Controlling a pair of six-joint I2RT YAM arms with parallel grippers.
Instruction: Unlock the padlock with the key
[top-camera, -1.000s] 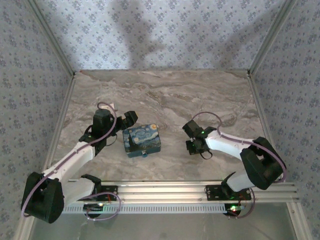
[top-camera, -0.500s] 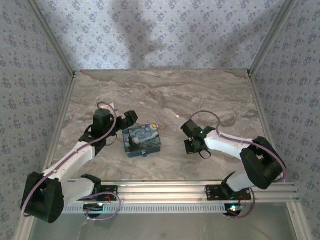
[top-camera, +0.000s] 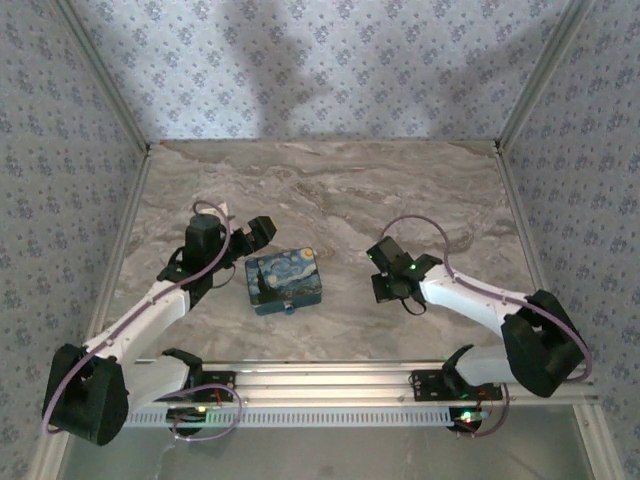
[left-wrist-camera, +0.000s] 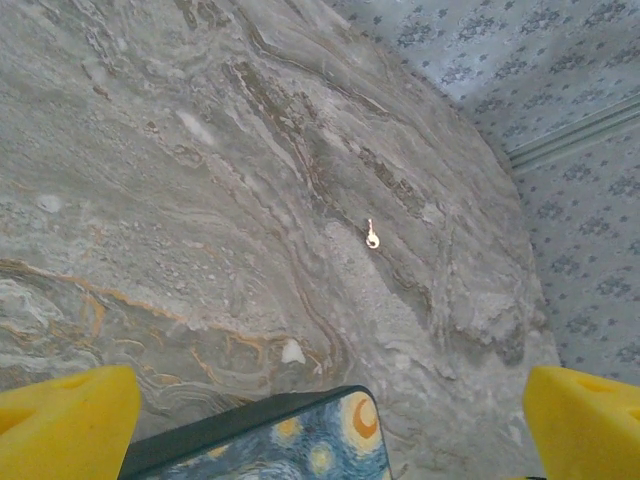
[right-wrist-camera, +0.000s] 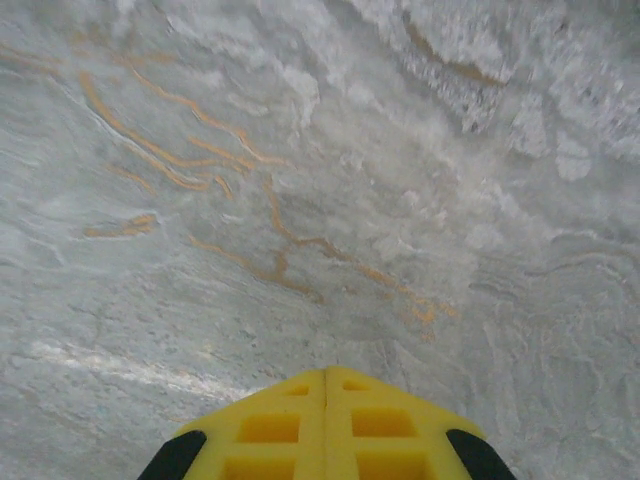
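Fetching the key: not yet gripped

On marble table (top-camera: 330, 180), painted box (top-camera: 283, 280) sits left of centre. At its far-left corner, left gripper (top-camera: 256, 236) spread wide; right gripper (right-wrist-camera: 325, 425) pressed together, empty. Tiny padlock (top-camera: 289, 308) at box's near edge. Small key (left-wrist-camera: 371, 237) loose beyond box. Next, likely: precise pinch on flat key.

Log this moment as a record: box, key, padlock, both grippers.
box: starry-night print, between the arms
key: lying loose on the table, unheld
padlock: at the box's near side, state too small to tell
left gripper: jaws open, empty, beside the box
right gripper: jaws shut, empty
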